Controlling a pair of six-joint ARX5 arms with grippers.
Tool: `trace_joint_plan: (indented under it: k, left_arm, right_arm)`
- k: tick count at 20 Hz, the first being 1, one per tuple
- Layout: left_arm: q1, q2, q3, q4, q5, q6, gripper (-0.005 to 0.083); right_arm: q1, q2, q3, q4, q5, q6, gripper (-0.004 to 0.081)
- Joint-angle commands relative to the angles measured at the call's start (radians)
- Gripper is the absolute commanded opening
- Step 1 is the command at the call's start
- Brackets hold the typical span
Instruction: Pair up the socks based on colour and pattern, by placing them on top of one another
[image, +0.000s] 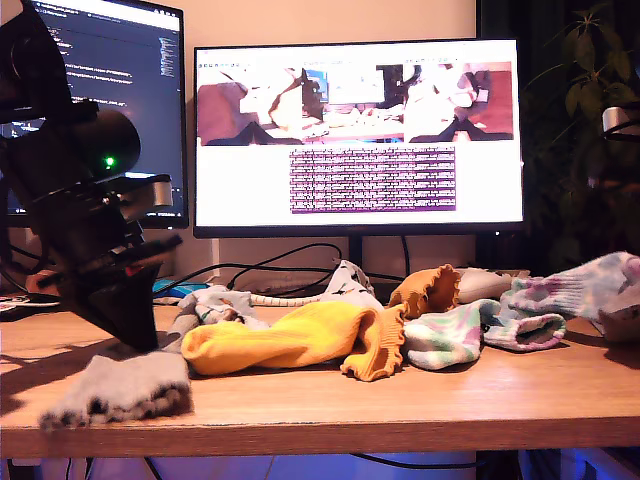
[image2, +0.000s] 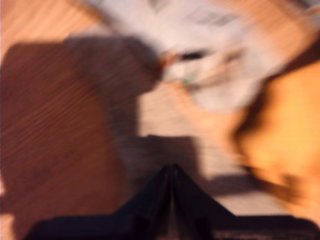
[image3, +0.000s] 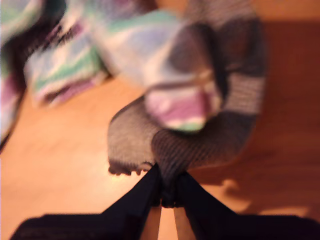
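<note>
No socks look paired: most sprawl across the worktop (image: 330, 415). My second gripper (image3: 168, 192) pinches a grey sock (image3: 210, 135); my first gripper (image2: 171, 187) is closed, empty.

Grey ribbed sock (image: 118, 388) is lying flat at the exterior view's left. Yellow frilly-cuffed sock (image: 300, 338) is lying mid-pile, second yellow sock (image: 428, 288) behind it. Pastel blotched socks (image: 480, 335) are bunching to its right. Another grey ribbed sock (image3: 210, 135) is hanging pinched, pastel sock (image3: 180, 95) draped in it.

Desk clutter, non-task

Lit monitor (image: 358, 135) and 2nd screen (image: 120, 100) behind wooden desk (image: 400, 400); black cables (image: 270, 265); plant (image: 595, 90); poss. white controller (image: 485, 285), partly hidden.
</note>
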Motion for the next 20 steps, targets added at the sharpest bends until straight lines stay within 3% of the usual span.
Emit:
trace_joint_plan:
  k: [1, 7, 15, 18, 20]
  left_arm:
    - [0.008, 0.036, -0.006, 0.034, -0.014, 0.010, -0.0019]
    - [0.024, 0.036, -0.006, 0.101, -0.087, 0.045, -0.0019]
    - [0.024, 0.021, 0.000, 0.072, -0.066, 0.032, -0.0019]
    - [0.024, -0.012, 0.001, 0.050, 0.062, 0.026, -0.0019]
    - [0.024, -0.007, 0.000, -0.006, 0.114, 0.013, -0.0019]
  right_arm:
    - [0.020, -0.077, -0.016, -0.015, -0.023, -0.001, -0.0011]
    - [0.057, -0.252, 0.019, -0.136, -0.062, 0.008, -0.0011]
    - [0.093, -0.373, 0.144, -0.246, -0.085, 0.009, -0.0011]
    - [0.103, -0.373, 0.146, -0.274, -0.092, 0.000, -0.0011]
    - [0.119, -0.374, 0.146, -0.290, -0.151, 0.000, -0.0011]
